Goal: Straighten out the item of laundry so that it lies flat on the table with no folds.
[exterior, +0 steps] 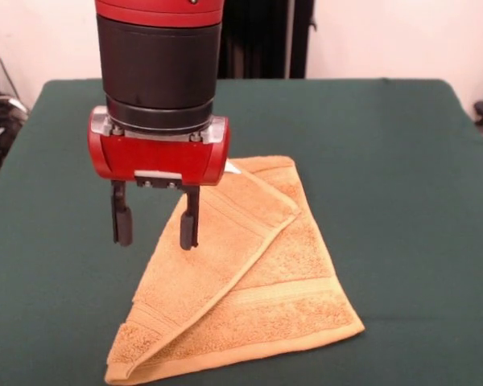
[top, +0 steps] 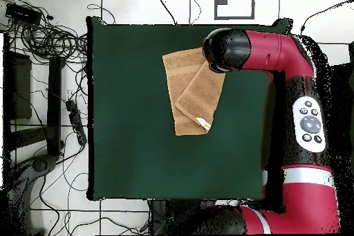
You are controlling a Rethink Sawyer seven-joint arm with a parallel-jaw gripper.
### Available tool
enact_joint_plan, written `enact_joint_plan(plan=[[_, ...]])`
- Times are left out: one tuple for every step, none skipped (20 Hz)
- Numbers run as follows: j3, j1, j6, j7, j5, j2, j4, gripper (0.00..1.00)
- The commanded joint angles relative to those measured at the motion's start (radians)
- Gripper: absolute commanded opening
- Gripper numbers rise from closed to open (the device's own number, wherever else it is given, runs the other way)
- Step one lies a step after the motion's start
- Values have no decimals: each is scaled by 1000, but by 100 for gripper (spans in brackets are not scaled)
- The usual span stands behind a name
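Note:
The orange-tan towel (exterior: 249, 297) lies on the green table (exterior: 386, 161), folded over on a diagonal so that one flap covers part of it. Woven band stripes show near its edges, and a small white tag (exterior: 232, 167) shows beside the gripper body. My gripper (exterior: 156, 229) is open and empty, pointing down at the towel's left folded edge. One finger (exterior: 190, 229) is in front of the flap, the other (exterior: 122, 225) is over bare cloth. In the overhead view the towel (top: 190, 91) lies at the table's (top: 138, 143) upper middle, and the arm's head (top: 225, 50) hides the gripper.
The red arm (top: 304, 122) runs along the table's right side in the overhead view. Cables and a power strip (top: 75, 119) lie on the floor to the left of the table. Wide bare green cloth surrounds the towel.

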State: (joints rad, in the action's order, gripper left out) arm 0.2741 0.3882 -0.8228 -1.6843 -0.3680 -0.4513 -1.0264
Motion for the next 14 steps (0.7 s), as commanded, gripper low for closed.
enact_joint_plan(plan=[[50, -39, 36, 95, -26, -86, -234, 100], [38, -47, 43, 66, -28, -98, -261, 100], [27, -57, 45, 38, -29, -106, -281, 100], [18, -66, 46, 16, -31, -114, -300, 100], [11, -74, 46, -4, -31, -119, -316, 100], [6, -80, 40, -19, -31, -119, -327, 100], [2, -87, 43, -34, -31, -118, -339, 100], [1, -90, 44, -45, -27, -117, -350, 100], [-2, -93, 58, -66, -22, -118, -373, 100], [-4, -97, 72, -86, -18, -120, -396, 100], [-13, -106, 91, -114, -14, -124, -416, 100], [-20, -113, 109, -136, -11, -126, -434, 100], [-26, -122, 122, -156, -8, -125, -445, 100], [-33, -130, 139, -176, -5, -122, -456, 100]])
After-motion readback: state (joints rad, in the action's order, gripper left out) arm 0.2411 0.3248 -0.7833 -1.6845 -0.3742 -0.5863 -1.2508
